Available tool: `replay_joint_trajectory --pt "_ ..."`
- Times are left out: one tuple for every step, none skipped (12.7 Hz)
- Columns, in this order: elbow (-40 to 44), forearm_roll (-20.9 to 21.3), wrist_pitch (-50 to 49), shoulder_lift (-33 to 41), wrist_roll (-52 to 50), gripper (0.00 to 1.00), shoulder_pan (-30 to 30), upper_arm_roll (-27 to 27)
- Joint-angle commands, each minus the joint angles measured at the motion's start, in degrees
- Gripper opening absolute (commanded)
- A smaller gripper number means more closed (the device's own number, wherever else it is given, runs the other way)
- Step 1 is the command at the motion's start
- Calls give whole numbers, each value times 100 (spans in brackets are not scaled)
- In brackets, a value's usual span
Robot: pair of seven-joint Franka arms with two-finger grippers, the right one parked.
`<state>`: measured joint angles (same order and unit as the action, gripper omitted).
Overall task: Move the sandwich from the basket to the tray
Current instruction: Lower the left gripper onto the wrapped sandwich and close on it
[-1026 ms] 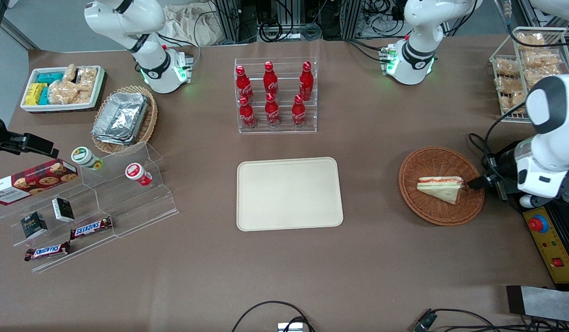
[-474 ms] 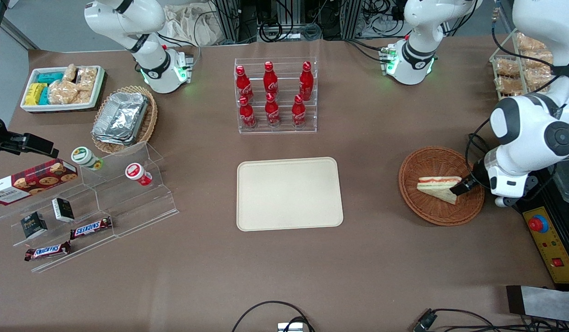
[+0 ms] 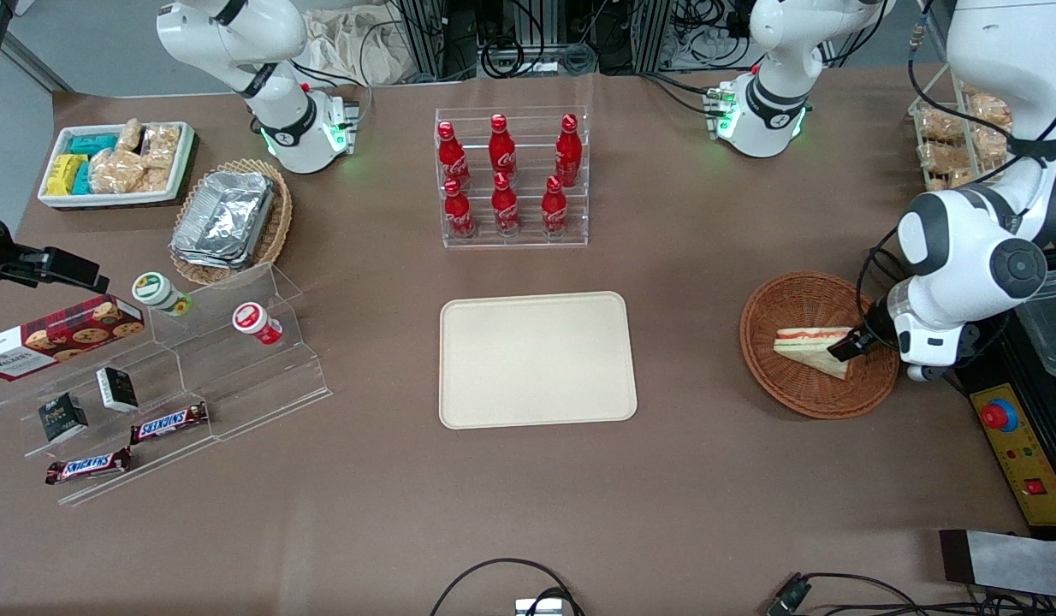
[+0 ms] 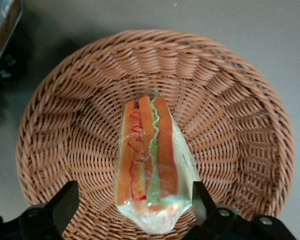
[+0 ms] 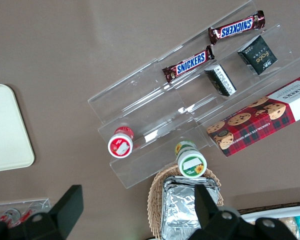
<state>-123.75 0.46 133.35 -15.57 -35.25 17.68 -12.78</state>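
The sandwich (image 3: 810, 346) is a wrapped triangular wedge with red and pale green layers; it lies in the round reddish-brown wicker basket (image 3: 789, 389) toward the working arm's end of the table. It also shows in the left wrist view (image 4: 150, 165), inside the basket (image 4: 230, 100). My left gripper (image 3: 846, 349) is low over the basket at the wide end of the sandwich. It is open, with one finger (image 4: 65, 205) on each side of the wedge (image 4: 202, 200), apart from it. The cream-beige tray (image 3: 536, 359) lies flat at mid-table with nothing on it.
A clear rack of red bottles (image 3: 507, 175) stands farther from the camera than the tray. A yellow control box (image 3: 1020, 445) and a wire rack of snack bags (image 3: 947, 141) are near the working arm. Acrylic steps with snacks (image 3: 160, 376) lie toward the parked arm's end.
My left arm was already over the basket, and the gripper has come down toward the wide end of the sandwich, with only a small shift sideways. The sandwich has not moved.
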Motion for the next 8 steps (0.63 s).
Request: replay_joint_trajectory --pt "105 -11 270 -262 -552 100 -37 -41" --pt "132 -11 314 -332 -579 100 -37 -41" --pt "176 -11 358 -402 -597 80 -46 -41" --pt "193 -2 359 -412 -597 28 -46 -50" --pt "194 7 359 -403 -580 0 -46 -50" --pt "202 16 359 -386 -536 0 -46 -50" --pt "281 33 281 -368 -440 0 -46 -58" --pt "377 42 149 -342 -352 0 -46 -67"
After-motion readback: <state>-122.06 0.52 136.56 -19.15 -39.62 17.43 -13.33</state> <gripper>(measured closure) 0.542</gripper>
